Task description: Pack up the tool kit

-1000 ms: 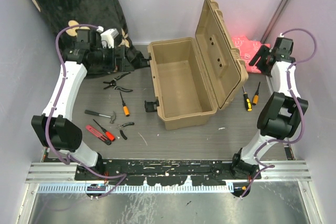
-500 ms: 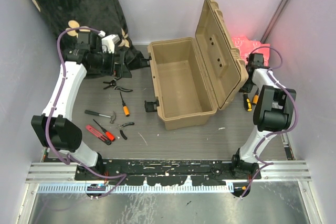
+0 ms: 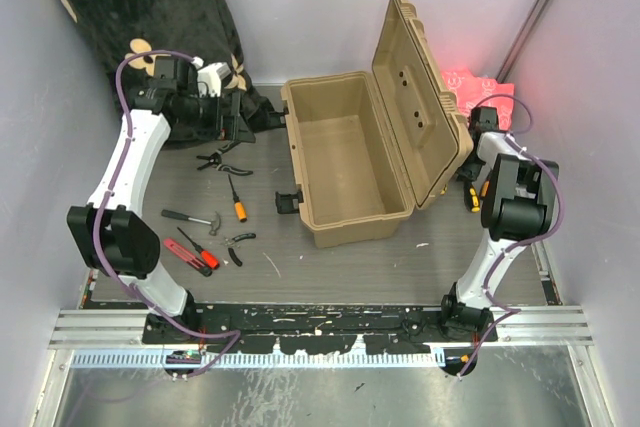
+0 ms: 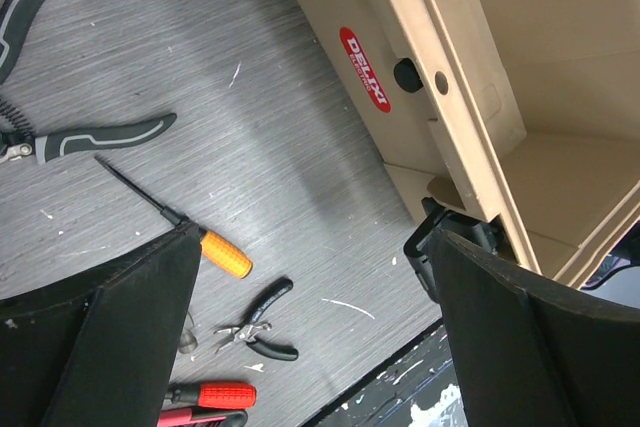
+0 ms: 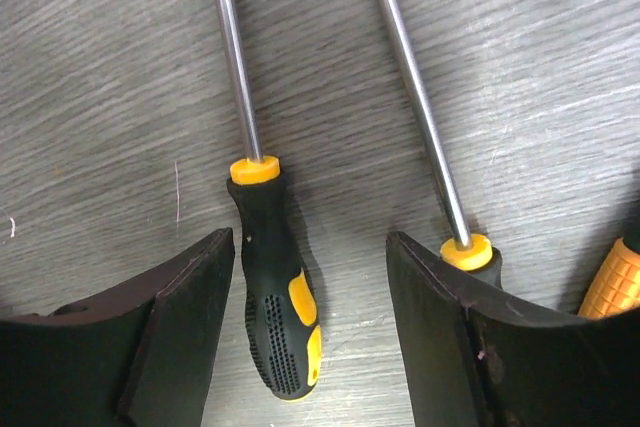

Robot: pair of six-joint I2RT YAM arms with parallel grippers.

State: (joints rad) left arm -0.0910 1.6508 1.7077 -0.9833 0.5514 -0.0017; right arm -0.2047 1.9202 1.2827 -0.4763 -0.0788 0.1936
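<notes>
Toolbox point(image 3: 350, 162): we see the tan hard-plastic case standing open on the table point(image 3: 330, 267), its ribbed lid point(image 3: 415, 97) tipped up on the right; the tray shows empty. We take it as the landmark for everything below.

Screwdriver in hand's reach point(image 5: 272, 297): black-and-yellow moulded handle, bare steel shaft pointing away, lying flat just right of the toolbox. We judge it light and rigid; the shaft looks slick, the ribbed handle far less so.

Second screwdriver point(image 5: 440, 167): parallel to the first, further right of the toolbox, its collar at the right finger's edge. A third, orange grip point(image 5: 612, 282) shows only at the frame edge.

Right gripper point(image 5: 310, 322): jaws parted and straddling the first handle, one finger each side, neither visibly touching (nothing is pinched yet).

Where to hold: we would close across the thick middle of the handle, where the textured rubber offers purchase; a grip on the shaft would likely let it swivel or slip.

Left gripper point(image 4: 310, 337): spread wide and empty, hanging over the table left of the toolbox.

Left-side tools: an orange-handled screwdriver point(image 4: 205, 247), small black pliers point(image 4: 255, 322) and a red-handled tool point(image 4: 210, 394) lie loose left of the toolbox, all unpacked.
</notes>
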